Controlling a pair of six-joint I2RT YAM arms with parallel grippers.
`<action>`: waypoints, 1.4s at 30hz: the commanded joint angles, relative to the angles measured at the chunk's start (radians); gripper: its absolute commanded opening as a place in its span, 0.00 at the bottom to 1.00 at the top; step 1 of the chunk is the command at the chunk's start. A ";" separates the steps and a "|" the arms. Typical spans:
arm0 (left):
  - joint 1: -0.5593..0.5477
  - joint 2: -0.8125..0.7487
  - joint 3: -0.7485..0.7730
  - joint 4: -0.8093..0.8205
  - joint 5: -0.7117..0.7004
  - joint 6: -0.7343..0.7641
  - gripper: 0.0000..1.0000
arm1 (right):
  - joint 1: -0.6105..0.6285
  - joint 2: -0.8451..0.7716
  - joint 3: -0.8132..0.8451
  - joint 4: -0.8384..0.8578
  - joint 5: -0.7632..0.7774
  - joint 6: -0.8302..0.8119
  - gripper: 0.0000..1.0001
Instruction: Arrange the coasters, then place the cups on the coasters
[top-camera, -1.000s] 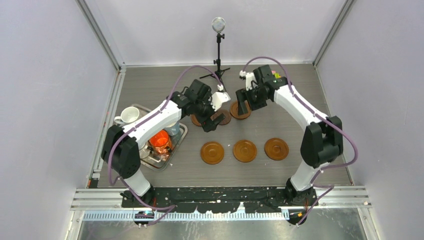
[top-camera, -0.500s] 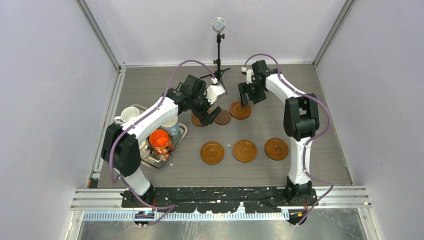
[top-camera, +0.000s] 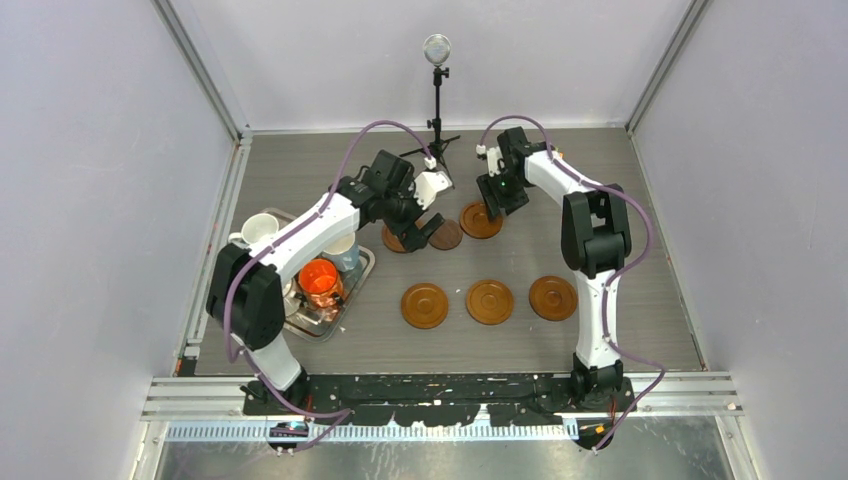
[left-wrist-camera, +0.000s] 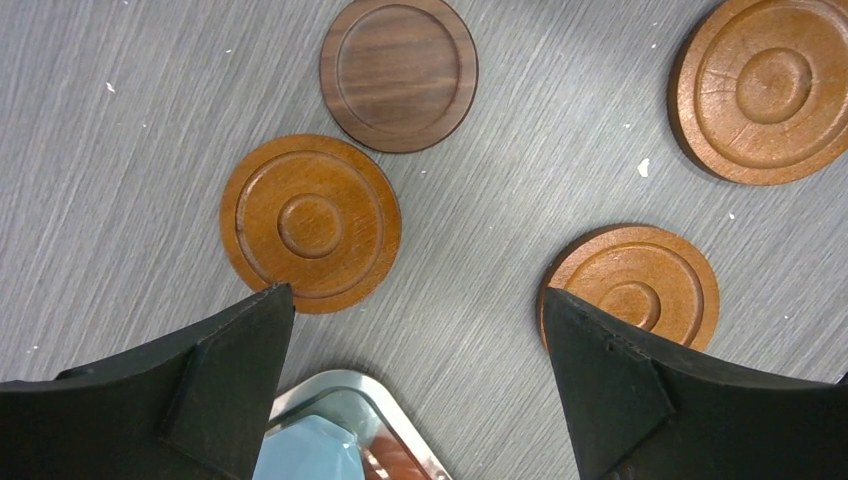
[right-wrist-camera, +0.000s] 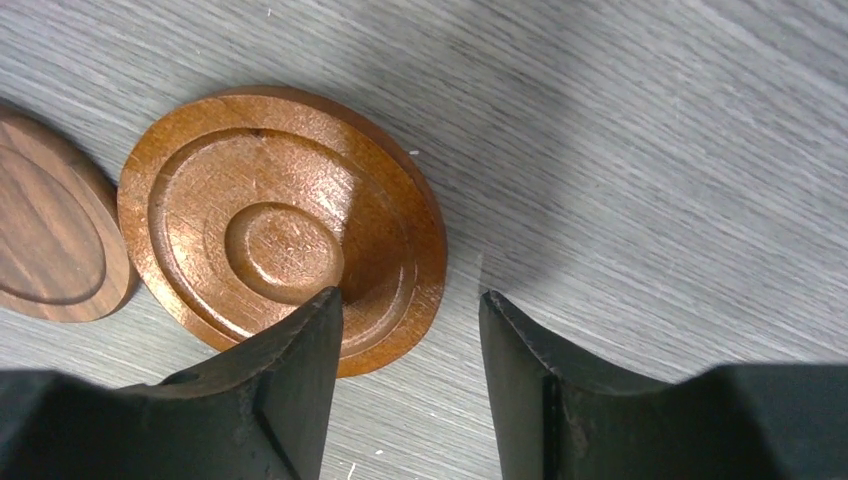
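Observation:
Three brown coasters (top-camera: 489, 301) lie in a row in front. Behind them are a brown coaster (top-camera: 481, 220), a smaller dark coaster (top-camera: 447, 236) and another brown one (top-camera: 393, 241), partly under my left gripper (top-camera: 420, 232). That gripper (left-wrist-camera: 415, 292) hangs open and empty above the table. My right gripper (right-wrist-camera: 408, 295) is low over the back brown coaster (right-wrist-camera: 280, 225), still open: one finger over the disc, the other over the table, the rim between them. A white cup (top-camera: 258, 232), an orange cup (top-camera: 320, 282) and a light blue cup (top-camera: 346, 256) stand on the tray; the left arm hides the rest.
The silver tray (top-camera: 330, 325) sits at the left, its corner (left-wrist-camera: 345, 392) just under my left gripper. A microphone stand (top-camera: 437, 100) rises at the back, between the two arms. Walls close in on the left, right and rear.
My right gripper has come down and back onto the back brown coaster, and its jaws have narrowed. My left gripper has drawn back a little and opened slightly wider.

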 joint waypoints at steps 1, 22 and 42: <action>0.000 0.035 0.016 0.044 0.006 0.030 0.96 | 0.005 -0.027 -0.051 -0.014 0.054 -0.014 0.54; 0.001 0.087 0.032 0.080 -0.033 0.024 0.95 | 0.010 0.033 0.082 0.023 0.002 0.079 0.64; -0.001 0.249 0.152 0.115 -0.020 0.025 0.87 | -0.077 -0.136 -0.261 0.013 0.126 -0.032 0.40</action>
